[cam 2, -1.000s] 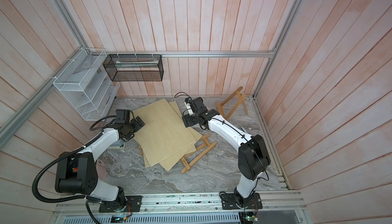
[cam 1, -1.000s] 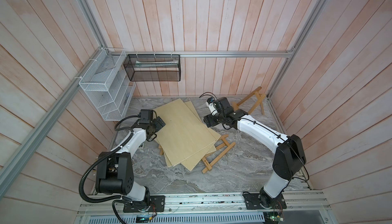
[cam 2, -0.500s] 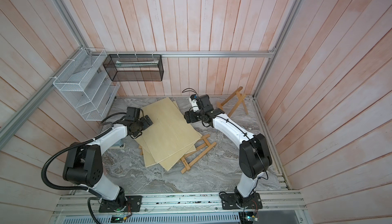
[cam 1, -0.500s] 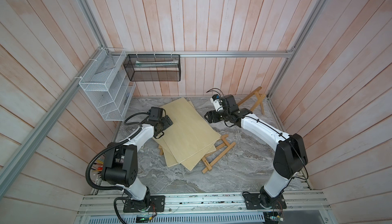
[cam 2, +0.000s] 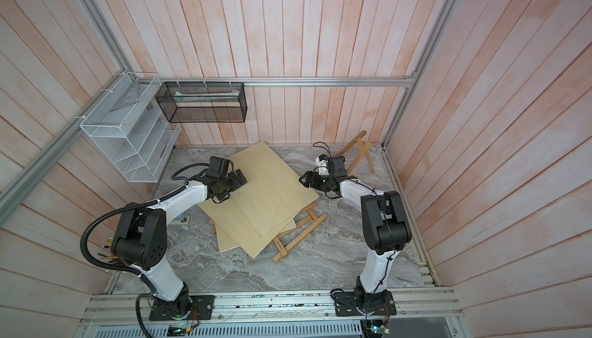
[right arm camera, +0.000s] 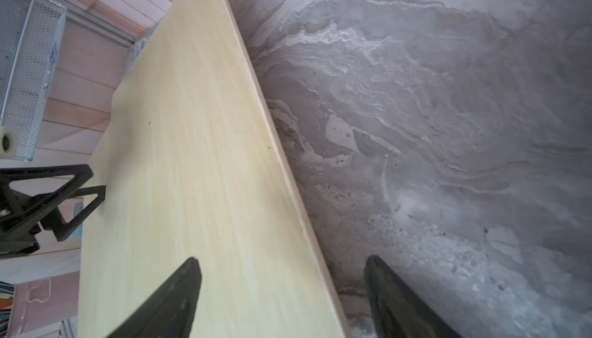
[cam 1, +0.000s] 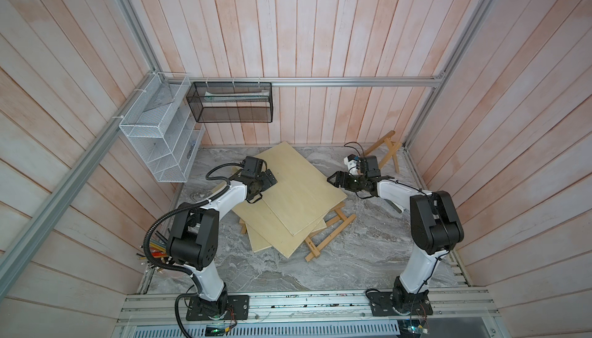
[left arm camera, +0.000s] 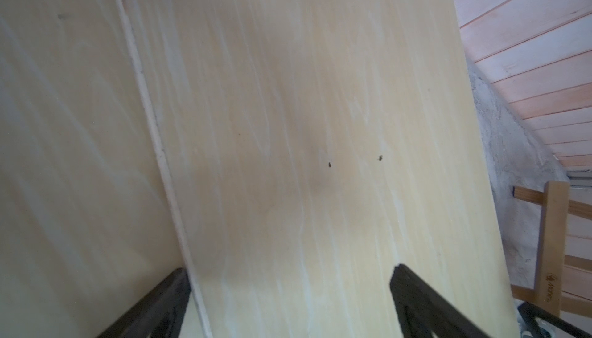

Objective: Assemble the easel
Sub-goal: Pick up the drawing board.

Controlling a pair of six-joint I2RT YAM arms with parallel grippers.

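Observation:
Pale plywood boards lie stacked on the marble table; the top board (cam 1: 301,189) (cam 2: 272,189) lies askew over a lower board (cam 1: 272,234). A wooden easel frame (cam 1: 330,234) (cam 2: 298,234) lies flat, partly under the stack. A second wooden A-frame (cam 1: 387,150) (cam 2: 358,150) leans in the back right corner. My left gripper (cam 1: 269,179) (left arm camera: 290,275) is open over the top board's left edge. My right gripper (cam 1: 333,179) (right arm camera: 282,262) is open and straddles that board's right edge, one finger (right arm camera: 179,291) over the wood, the other over bare table.
A white wire rack (cam 1: 160,138) hangs on the left wall and a black mesh basket (cam 1: 230,106) on the back wall. Pencils stand in a pink cup by the left arm's base. Plank walls close in on three sides.
The left gripper has swung right onto the top board's left edge. The right gripper has moved right to the board's right edge. The top board sits slightly further back and right.

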